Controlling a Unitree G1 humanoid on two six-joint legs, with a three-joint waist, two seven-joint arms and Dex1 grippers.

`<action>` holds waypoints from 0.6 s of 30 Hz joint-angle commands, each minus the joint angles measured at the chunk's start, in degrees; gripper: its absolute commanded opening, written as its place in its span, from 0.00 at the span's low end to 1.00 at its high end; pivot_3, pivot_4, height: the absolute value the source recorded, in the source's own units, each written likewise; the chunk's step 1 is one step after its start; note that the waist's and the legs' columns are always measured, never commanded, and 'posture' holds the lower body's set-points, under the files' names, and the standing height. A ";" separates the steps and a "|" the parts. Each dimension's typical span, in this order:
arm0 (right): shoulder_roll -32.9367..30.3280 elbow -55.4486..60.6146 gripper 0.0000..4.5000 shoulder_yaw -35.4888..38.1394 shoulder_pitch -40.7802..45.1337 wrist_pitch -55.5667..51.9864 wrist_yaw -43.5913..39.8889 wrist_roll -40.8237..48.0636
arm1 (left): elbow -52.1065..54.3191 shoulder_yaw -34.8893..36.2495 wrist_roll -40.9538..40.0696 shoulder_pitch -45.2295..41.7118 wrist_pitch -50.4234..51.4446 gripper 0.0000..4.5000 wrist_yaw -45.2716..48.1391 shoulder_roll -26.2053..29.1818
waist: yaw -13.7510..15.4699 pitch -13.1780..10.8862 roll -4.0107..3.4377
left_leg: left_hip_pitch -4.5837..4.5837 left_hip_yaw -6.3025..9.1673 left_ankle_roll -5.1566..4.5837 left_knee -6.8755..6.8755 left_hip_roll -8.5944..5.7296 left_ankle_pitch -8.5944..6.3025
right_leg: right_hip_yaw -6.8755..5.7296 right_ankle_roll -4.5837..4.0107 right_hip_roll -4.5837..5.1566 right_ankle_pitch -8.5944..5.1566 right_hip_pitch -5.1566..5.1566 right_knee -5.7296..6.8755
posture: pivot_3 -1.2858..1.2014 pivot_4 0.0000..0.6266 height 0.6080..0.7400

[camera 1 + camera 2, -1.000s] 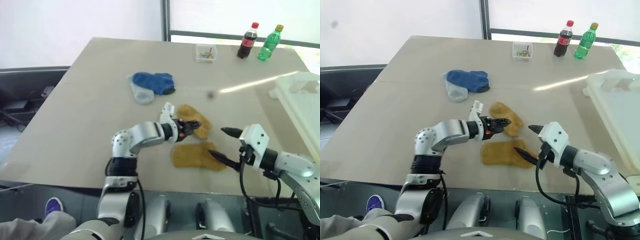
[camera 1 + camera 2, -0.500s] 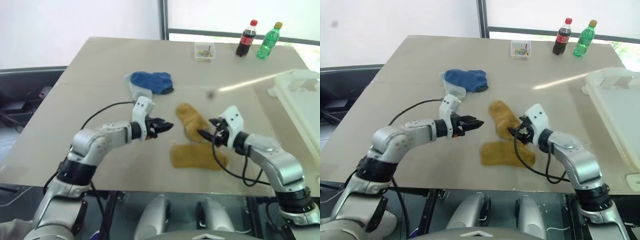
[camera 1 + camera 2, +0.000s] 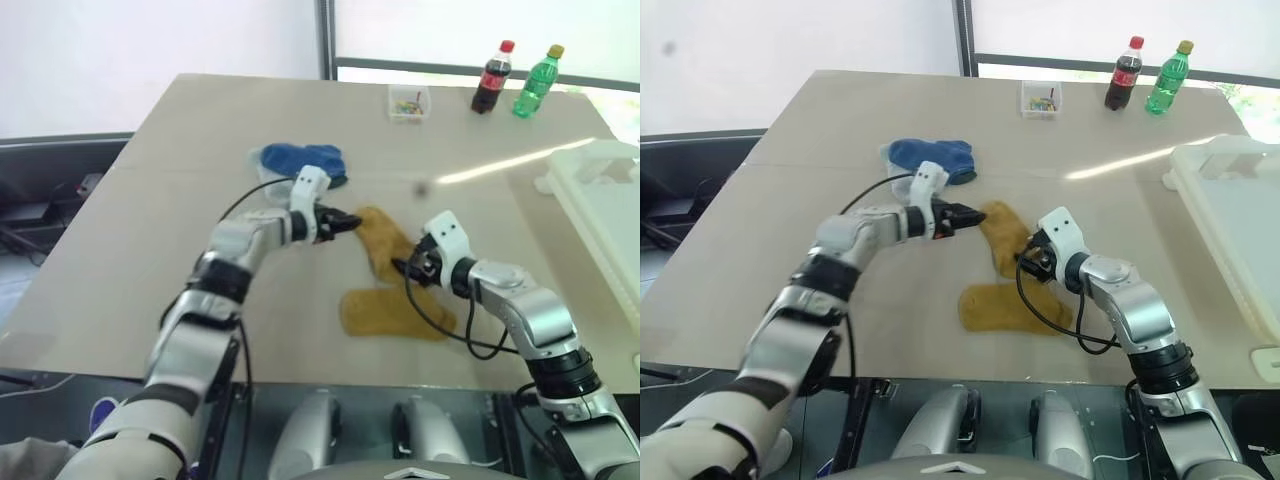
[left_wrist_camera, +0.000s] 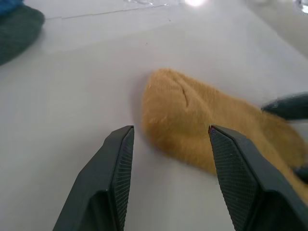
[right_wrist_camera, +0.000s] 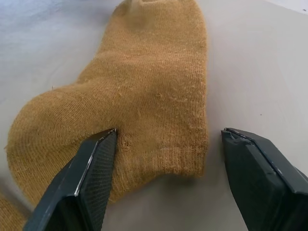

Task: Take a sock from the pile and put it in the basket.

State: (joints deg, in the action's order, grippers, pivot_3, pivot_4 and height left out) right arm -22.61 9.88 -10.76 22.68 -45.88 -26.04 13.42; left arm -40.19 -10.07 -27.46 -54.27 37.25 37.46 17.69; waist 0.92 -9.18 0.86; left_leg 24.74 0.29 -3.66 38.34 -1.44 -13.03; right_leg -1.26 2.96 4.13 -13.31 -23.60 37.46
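On the beige surface (image 3: 150, 220), two mustard-yellow knitted socks lie flat: the farther sock (image 3: 385, 243) and the nearer sock (image 3: 395, 312), just beside each other. The left gripper (image 3: 350, 222) points at the farther sock's toe end with its fingers (image 4: 115, 178) apart and empty. The right gripper (image 3: 400, 266) straddles that sock's cuff, one of its spread fingers (image 5: 82, 183) resting on the knit. Blue and pale socks (image 3: 300, 165) lie heaped beyond them. The white plastic basket (image 3: 605, 215) stands well apart at the right edge.
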 commanded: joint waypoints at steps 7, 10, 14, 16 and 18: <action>-1.90 0.89 0.48 1.55 -1.38 -3.21 -2.67 1.34 | -15.74 5.68 6.25 -7.32 -5.20 0.29 -0.01 -5.85 | -0.36 -0.01 0.01 | -0.03 0.01 -0.04 -0.04 0.03 -0.03 | 0.00 0.01 -0.02 0.00 -0.07 0.18 | 0.52 0.24 0.91; -3.34 -0.59 0.22 1.26 -0.77 -2.22 -3.89 0.58 | -16.07 7.99 6.42 -7.68 -4.04 0.04 0.03 -6.25 | -0.31 -0.01 0.01 | -0.03 0.00 -0.05 -0.03 0.01 -0.03 | 0.01 0.01 0.01 0.01 -0.06 0.16 | 0.52 0.24 0.91; -7.10 -2.91 0.01 1.84 1.74 -0.36 -6.97 -0.32 | -5.49 11.56 4.09 -4.61 4.32 0.00 -2.19 -4.89 | -0.27 -0.02 0.03 | -0.02 0.03 -0.06 -0.02 0.01 -0.04 | -0.02 0.02 0.02 0.01 -0.05 0.18 | 0.52 0.24 0.91; -9.83 -4.01 0.01 1.68 3.21 1.31 -10.15 -0.18 | 7.16 13.96 1.23 -0.38 12.34 0.00 -5.73 -4.64 | -0.32 -0.05 0.02 | -0.01 0.03 -0.06 -0.02 0.01 -0.04 | 0.01 0.02 0.04 0.01 -0.06 0.20 | 0.52 0.24 0.91; -12.08 -4.81 0.01 1.15 4.32 3.09 -14.01 0.53 | 18.51 16.73 -1.53 3.87 19.49 0.00 -9.87 -5.20 | -0.35 -0.09 0.03 | 0.00 0.04 -0.05 -0.03 0.03 -0.04 | 0.05 0.01 0.06 0.01 -0.08 0.17 | 0.52 0.24 0.91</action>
State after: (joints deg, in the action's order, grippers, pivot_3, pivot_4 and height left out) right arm -33.29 5.32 -10.32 26.33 -44.24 -37.06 14.01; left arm -31.33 3.74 -26.19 -51.35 51.42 30.85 12.39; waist 0.57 -9.27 0.88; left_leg 24.75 0.35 -3.69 38.31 -1.41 -13.07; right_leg -1.14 2.96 4.22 -13.30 -23.67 37.62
